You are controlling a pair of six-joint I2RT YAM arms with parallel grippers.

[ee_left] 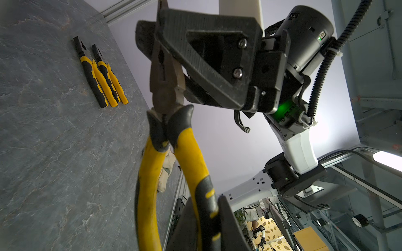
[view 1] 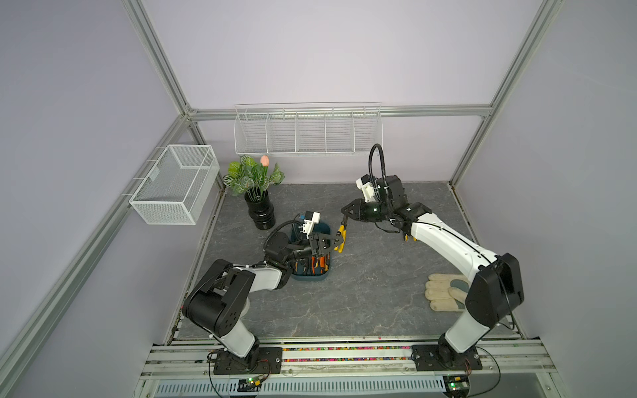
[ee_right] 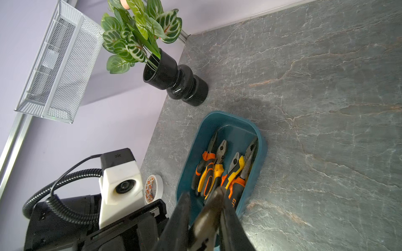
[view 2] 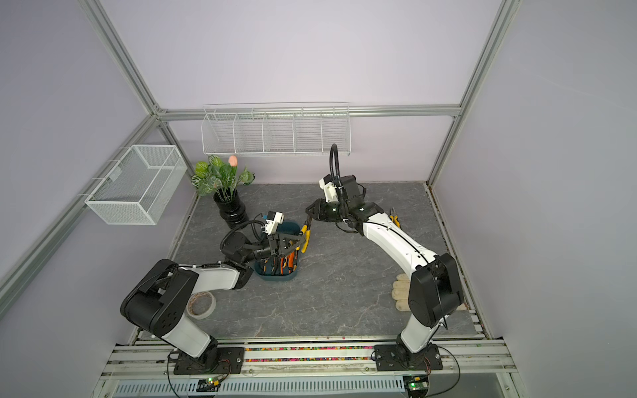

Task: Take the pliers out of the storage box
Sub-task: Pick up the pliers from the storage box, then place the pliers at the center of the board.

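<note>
A pair of yellow-and-black pliers (view 1: pixel 341 237) hangs in the air just right of the dark teal storage box (view 1: pixel 310 277). My left gripper (view 1: pixel 339 241) is shut on one handle, seen close in the left wrist view (ee_left: pixel 208 217). My right gripper (view 1: pixel 344 215) reaches in from the right and has its fingers on both sides of the pliers' metal head (ee_left: pixel 167 87). In the right wrist view that head sits between the right gripper's (ee_right: pixel 205 200) fingers. Several more pliers (ee_right: pixel 217 171), yellow and orange handled, lie in the storage box (ee_right: pixel 217 121).
Two yellow-handled pliers (ee_left: pixel 100 73) lie side by side on the table at the back right. A black vase with a plant (view 1: pixel 260 210) stands behind the box. A work glove (view 1: pixel 444 289), a tape roll (view 2: pixel 201 305), a mesh basket (view 1: pixel 175 182) and a wire rack (view 1: pixel 306 132) surround the area.
</note>
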